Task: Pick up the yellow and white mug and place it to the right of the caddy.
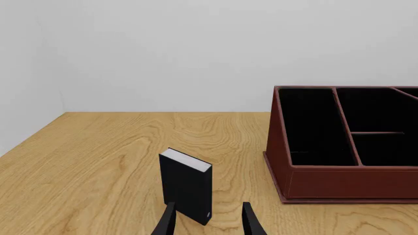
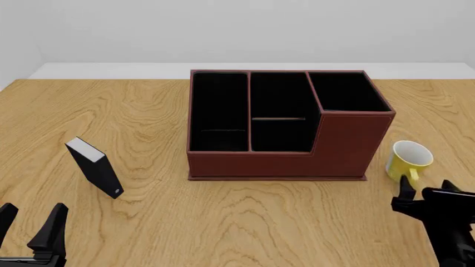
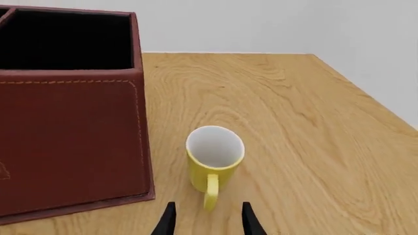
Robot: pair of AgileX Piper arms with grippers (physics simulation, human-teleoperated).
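Note:
The yellow and white mug (image 2: 410,158) stands upright on the table just to the right of the caddy (image 2: 290,158), handle toward me. It also shows in the right wrist view (image 3: 214,164), next to the caddy's tall end wall (image 3: 72,142). My right gripper (image 2: 426,189) is open and empty just in front of the mug; its fingertips (image 3: 168,213) flank the low end of the handle without touching it. My left gripper (image 2: 33,214) is open and empty at the front left, far from the mug.
A small black, white-edged box (image 2: 95,167) stands upright at the left, right in front of the left gripper (image 1: 209,208). It shows in the left wrist view (image 1: 186,186) with the caddy (image 1: 353,183) beyond it. The table's right edge is well away from the mug.

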